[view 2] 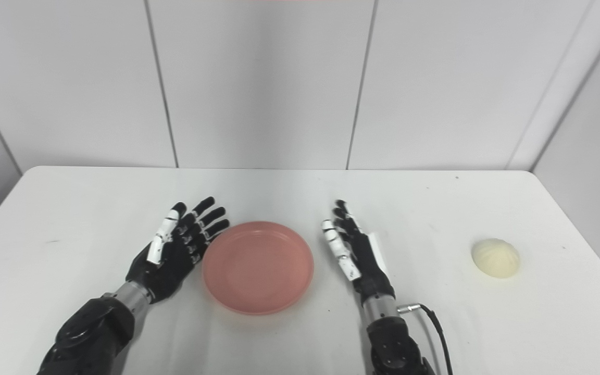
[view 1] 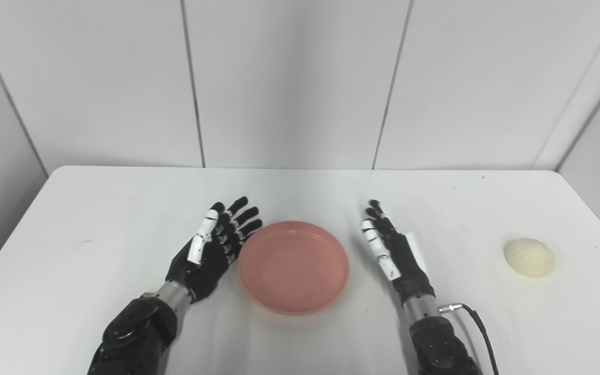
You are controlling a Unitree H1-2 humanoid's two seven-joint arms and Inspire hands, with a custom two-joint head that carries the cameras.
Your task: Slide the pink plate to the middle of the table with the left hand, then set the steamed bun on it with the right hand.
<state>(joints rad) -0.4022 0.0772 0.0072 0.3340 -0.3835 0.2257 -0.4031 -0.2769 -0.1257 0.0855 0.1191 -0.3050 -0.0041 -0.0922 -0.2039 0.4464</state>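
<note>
A round pink plate (view 1: 294, 265) lies empty near the middle of the white table (view 1: 123, 208). My left hand (view 1: 216, 245) is open, fingers spread, just left of the plate with its fingertips at the plate's left rim. My right hand (view 1: 391, 250) is open and empty, right of the plate with a small gap between them. A pale steamed bun (view 1: 529, 257) sits on the table at the right, well apart from the right hand. The same layout shows in the right eye view: plate (view 2: 257, 265), bun (view 2: 496, 258).
A black cable (view 1: 479, 325) runs from my right wrist toward the table's front edge. White wall panels stand behind the table's far edge. The table's right edge runs close past the bun.
</note>
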